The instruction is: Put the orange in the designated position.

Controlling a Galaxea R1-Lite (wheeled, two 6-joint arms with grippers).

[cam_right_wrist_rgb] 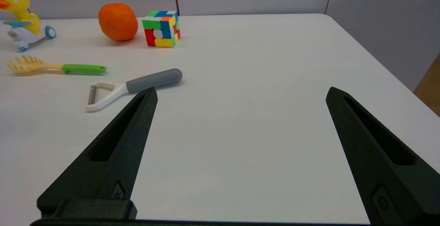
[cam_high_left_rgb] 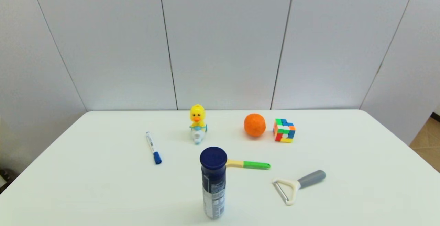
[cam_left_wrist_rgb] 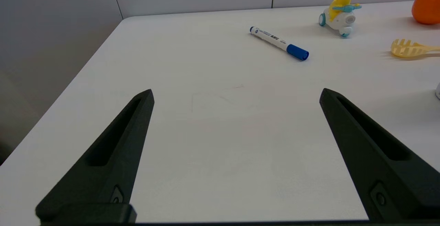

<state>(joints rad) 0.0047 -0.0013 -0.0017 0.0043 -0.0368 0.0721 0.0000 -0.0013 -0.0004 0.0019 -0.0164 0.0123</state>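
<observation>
The orange is sitting far and right of centre, beside the puzzle cube; the right gripper, fingers apart, is lying nearer than the left gripper, also spread.

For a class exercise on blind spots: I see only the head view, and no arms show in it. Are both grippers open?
Observer: The left gripper is open, empty, with the pen ahead of it.
Operator: And the right one?
Observer: The right gripper is open too, empty, close to the peeler.
Operator: What does the can hide in my view?
Observer: The green-handled tool's head: a yellow pronged fork.
</observation>
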